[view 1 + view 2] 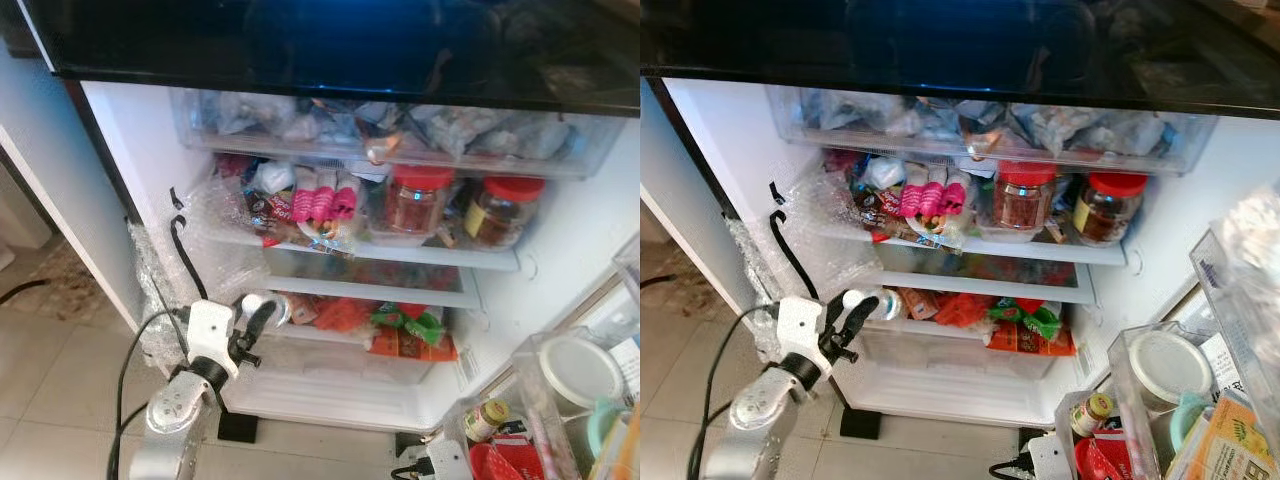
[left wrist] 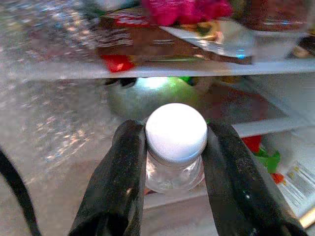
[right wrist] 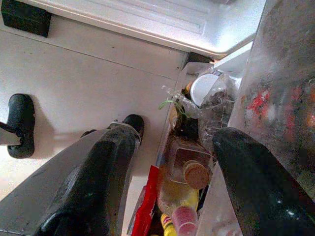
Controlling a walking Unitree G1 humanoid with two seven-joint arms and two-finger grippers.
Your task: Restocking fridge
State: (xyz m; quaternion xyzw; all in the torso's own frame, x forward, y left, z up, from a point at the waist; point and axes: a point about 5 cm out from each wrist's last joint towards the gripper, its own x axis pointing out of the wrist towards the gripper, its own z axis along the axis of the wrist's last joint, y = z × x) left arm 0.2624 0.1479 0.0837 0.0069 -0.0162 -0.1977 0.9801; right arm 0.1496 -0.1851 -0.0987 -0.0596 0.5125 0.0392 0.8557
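Left gripper [image 2: 170, 162] has its jaws closed on the neck of a clear plastic bottle w/ white screw cap [image 2: 175, 132], held at the lower shelf [image 1: 375, 345] of the open white fridge [image 1: 130, 150], just ahead of orange & green packets [image 1: 400, 325]. Bottle isn't set down yet, so restocking looks partway; shelves above already crowded w/ red-lidded jars [image 1: 420, 200]. Right gripper [image 3: 172, 187] hangs w/ jaws wide apart & empty over the door rack bottles [image 3: 189, 179]. Bottle body mostly hidden by the jaws; label unreadable, drawer contents blurred.
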